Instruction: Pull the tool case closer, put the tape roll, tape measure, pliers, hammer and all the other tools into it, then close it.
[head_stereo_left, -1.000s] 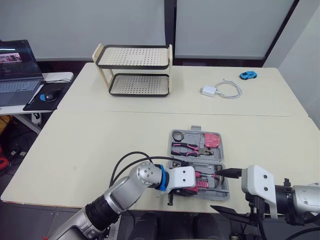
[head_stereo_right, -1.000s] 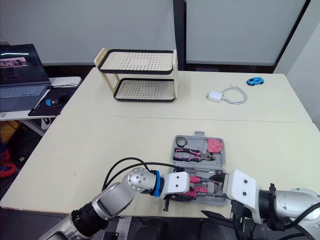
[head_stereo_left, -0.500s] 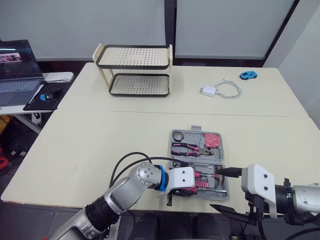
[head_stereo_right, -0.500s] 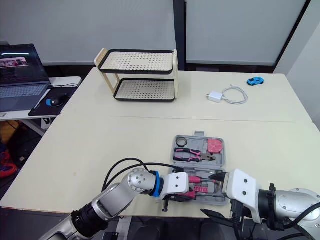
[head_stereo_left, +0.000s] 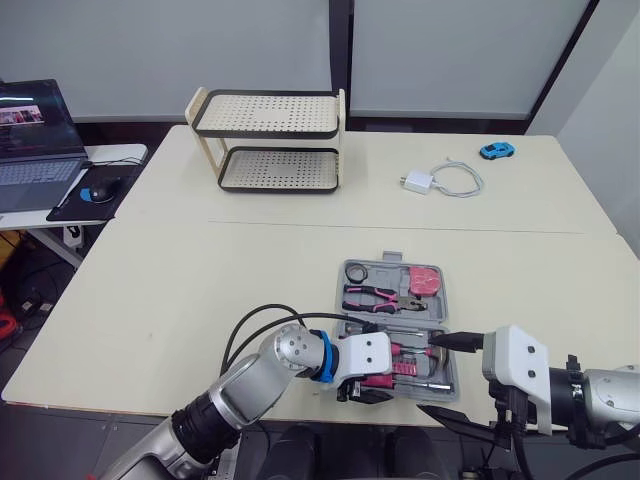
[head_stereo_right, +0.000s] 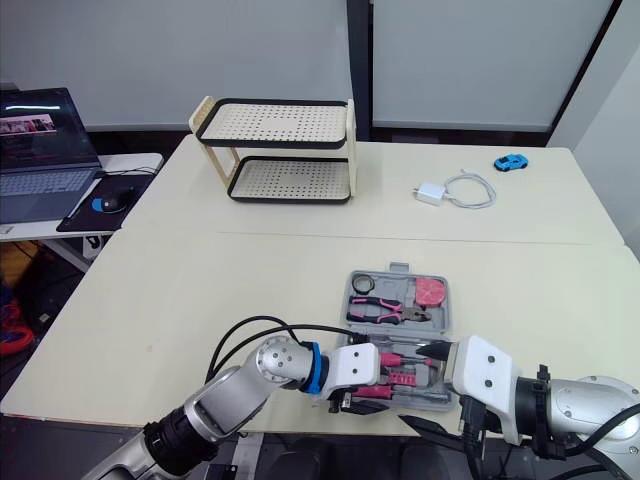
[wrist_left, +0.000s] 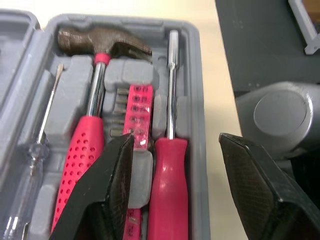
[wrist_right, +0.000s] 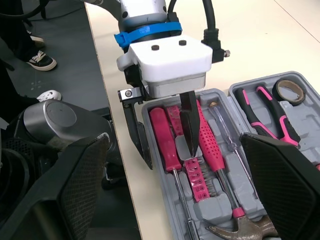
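The left pincer (head_stereo_left: 358, 392) is staying at the same height against the near wall of the tool case (head_stereo_left: 391, 258). Its fingers are spreading apart and straddling that wall, one inside beside the red screwdriver (wrist_left: 167, 200), one outside over the strip of desk (head_stereo_left: 200, 300) by the edge. The case is lying unmoved, open, at the desk's near edge. With hammer (wrist_left: 95, 90), pliers (head_stereo_left: 378, 297) and tape roll (head_stereo_left: 357, 272) sitting inside, closing is probably remaining. The right pincer (wrist_right: 172, 137) is hovering wide open, empty. No writing is showing legibly.
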